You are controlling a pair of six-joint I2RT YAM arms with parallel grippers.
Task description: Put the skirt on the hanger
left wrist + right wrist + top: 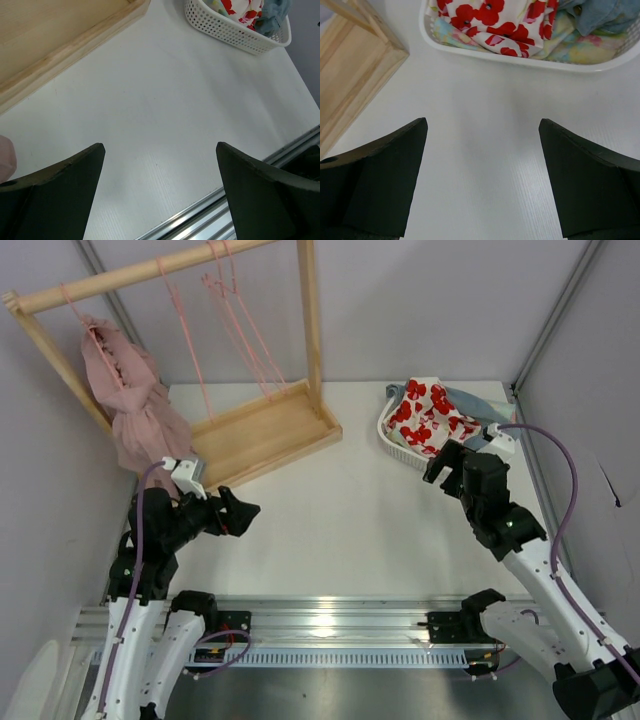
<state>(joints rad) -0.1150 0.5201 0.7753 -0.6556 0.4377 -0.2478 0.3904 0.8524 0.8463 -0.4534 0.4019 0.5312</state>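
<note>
The skirt hangs bunched from a pink hanger at the left end of the wooden rack, at about 10 o'clock on the table; other pink hangers dangle bare further along the rail. The left gripper hovers high at 8 o'clock, its jaws spread wide and holding nothing (same in its wrist view). The right gripper is also wide apart and empty, just beside the white basket of flowered cloth at 2 o'clock.
</note>
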